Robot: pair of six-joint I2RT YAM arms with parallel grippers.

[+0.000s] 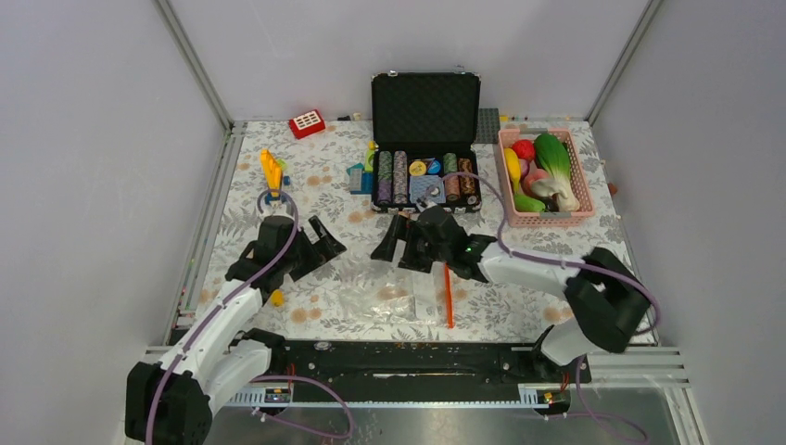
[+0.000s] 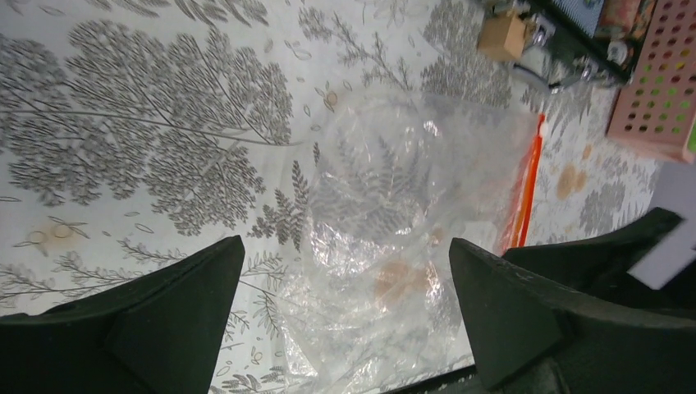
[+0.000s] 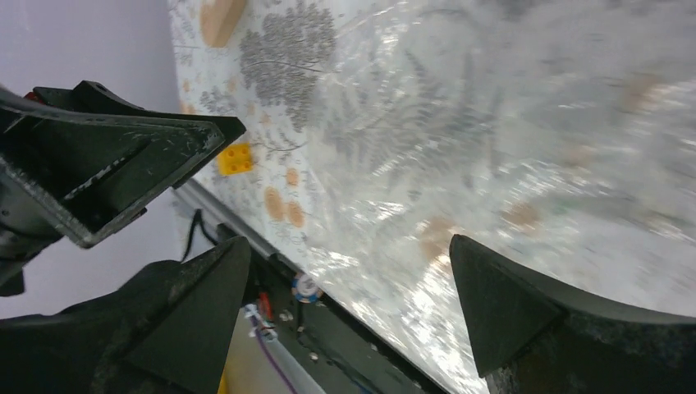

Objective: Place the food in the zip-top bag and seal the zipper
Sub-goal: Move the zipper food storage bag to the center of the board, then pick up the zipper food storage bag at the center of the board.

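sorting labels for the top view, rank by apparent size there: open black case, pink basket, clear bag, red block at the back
1. open black case
2. pink basket and zip-top bag, too close to rank; the bag's clear edges are hard to trace
3. red block, clearly smallest

Robot lab test cell here: plain white panels point(image 1: 306, 46) in aluminium framing point(image 1: 195, 65) close in behind and beside the black chip case point(image 1: 425, 107) on the tabletop point(image 1: 324, 176).
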